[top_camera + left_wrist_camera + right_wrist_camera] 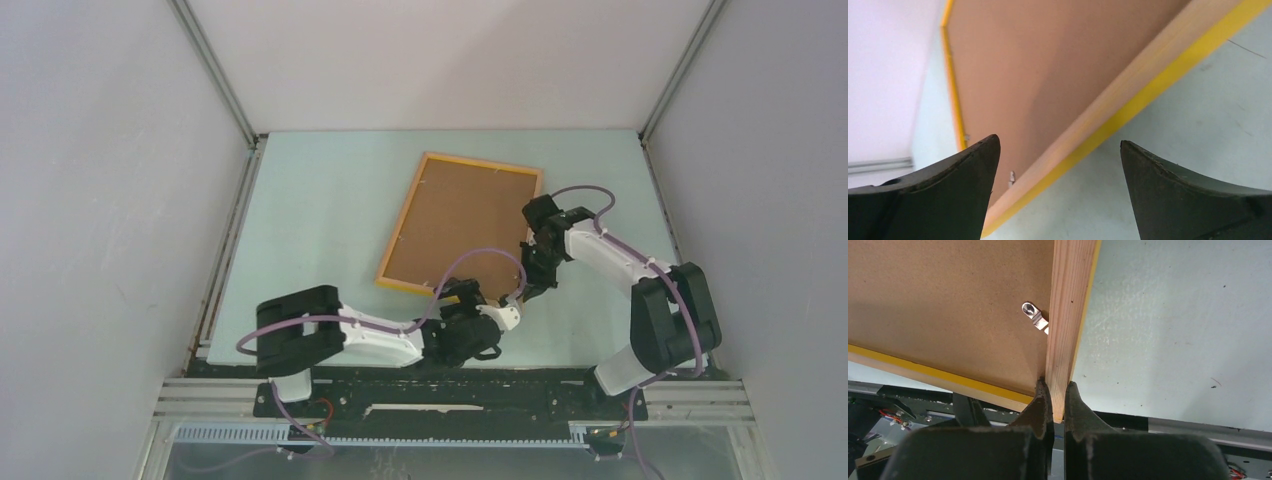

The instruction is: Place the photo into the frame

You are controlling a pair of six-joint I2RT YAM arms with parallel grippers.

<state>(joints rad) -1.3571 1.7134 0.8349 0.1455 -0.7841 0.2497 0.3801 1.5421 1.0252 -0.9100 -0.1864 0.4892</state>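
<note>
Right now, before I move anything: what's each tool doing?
Left tool: open, holding nothing.
Right tool: closed on the frame, gripping its side rail.

We log one high view down onto the surface (320,220), two wrist views close against the frame (1068,315), shared by all.

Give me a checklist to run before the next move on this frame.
1. Right gripper shut on the frame rail: ok.
2. Left gripper open and empty: ok.
3. Backing sheet out of the frame: not ok, it sits inside the rails.
4. Metal tab turned clear of the backing sheet: not ok, it lies over it.
5. Photo located: cannot tell, no view shows it.
</note>
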